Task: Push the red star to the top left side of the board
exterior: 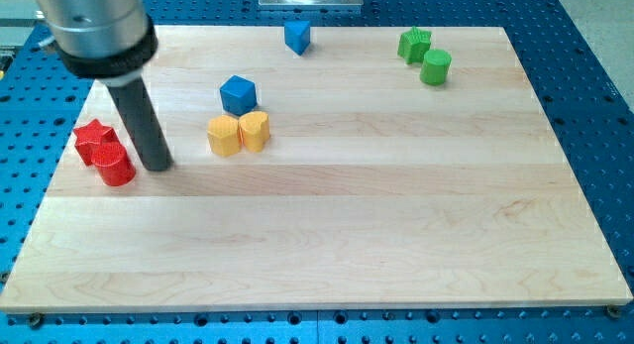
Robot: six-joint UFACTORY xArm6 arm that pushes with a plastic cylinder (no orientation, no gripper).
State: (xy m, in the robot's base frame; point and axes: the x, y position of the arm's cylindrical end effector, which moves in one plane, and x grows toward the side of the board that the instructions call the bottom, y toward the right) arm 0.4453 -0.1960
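Observation:
The red star [93, 140] lies near the board's left edge, at mid height. A red cylinder [116, 165] touches it on its lower right. My tip [157, 167] rests on the board just to the right of the red cylinder, close to it, and to the lower right of the star. The dark rod rises from the tip up to the view's top left.
A blue block [238, 93] sits above a yellow hexagon [225, 135] and a yellow heart [255, 131], right of my tip. Another blue block [297, 36] lies at the top centre. A green star [414, 44] and green cylinder [435, 66] lie top right. The wooden board [396, 205] sits on a blue perforated table.

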